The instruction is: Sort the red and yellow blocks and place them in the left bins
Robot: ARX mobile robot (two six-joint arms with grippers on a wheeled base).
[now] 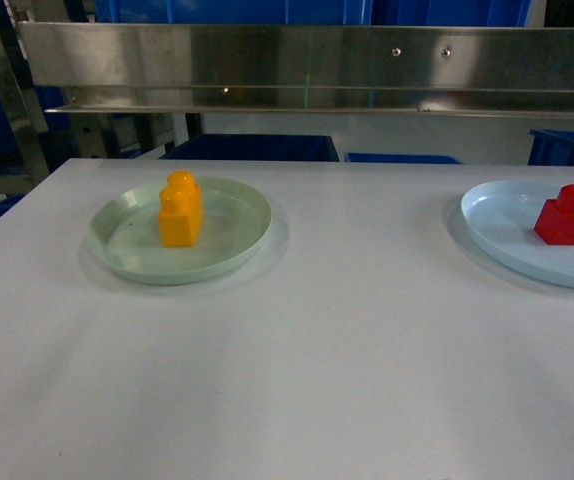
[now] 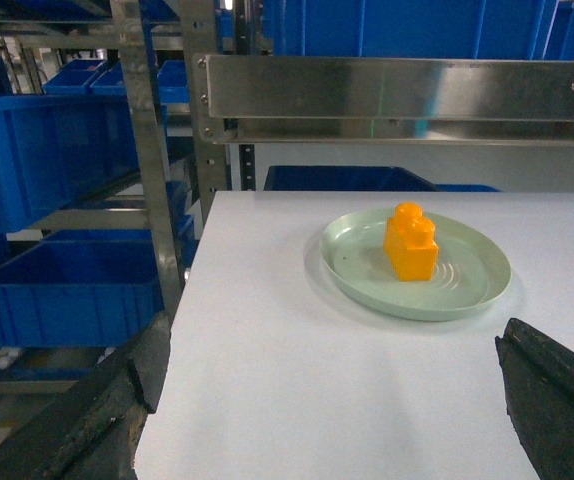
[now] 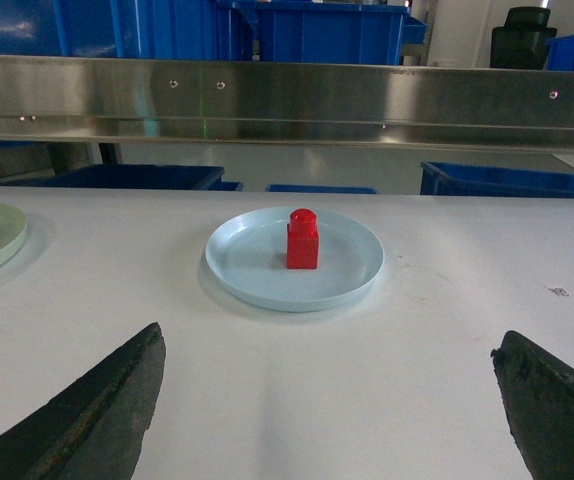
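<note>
With both sets of jaws spread and empty, the yellow brick on the green plate and red brick on the blue plate could skid from off-center pinches on the counter.

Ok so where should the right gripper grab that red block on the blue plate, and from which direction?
Probably from above: the red block stands upright near the middle of the light blue plate, whose raised rim hampers a low side approach. Close the fingers on its flat side faces below the single round stud. The right gripper is open wide and lined up in front of it.
</note>
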